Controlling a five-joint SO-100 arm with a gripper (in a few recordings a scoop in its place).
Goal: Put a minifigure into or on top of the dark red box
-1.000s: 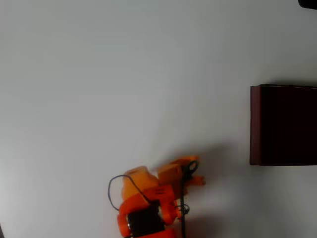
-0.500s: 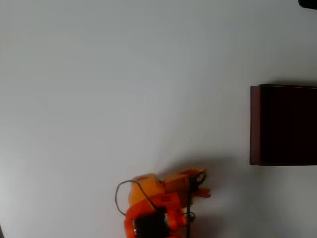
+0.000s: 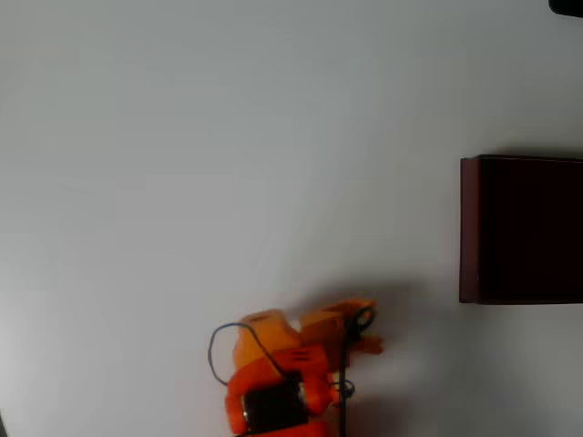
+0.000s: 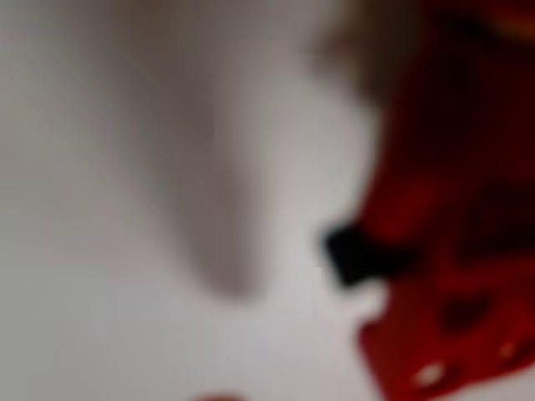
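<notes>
In the overhead view the jaws [image 3: 364, 330] sit low on the desk [image 3: 228, 155], near the bottom edge and a little right of centre, with the orange arm [image 3: 273, 382] and its black wires trailing back toward that edge. The jaws stand part open, though this is hard to see: from above the tips are a small orange blur, and the wrist view is badly out of focus.

That wrist view does show a bright red shape, part of the gripper itself, filling the right side very close to the lens, with a dark spot at its left edge and white desk behind. Whether the minifigure is pinched in the jaws or only lies next to them is unclear. From above no separate figure can be picked out on the bare desk, which fits it being at the jaws, but this is a judgement.

The box [image 3: 519, 229] lies at the right edge of the overhead view, well apart from the jaws, to their right and further up the picture. Its long side runs up and down, its open dark inside faces the camera, and its left wall is the nearest edge. The coming move is therefore a carry rightward and up the picture, over that wall.
</notes>
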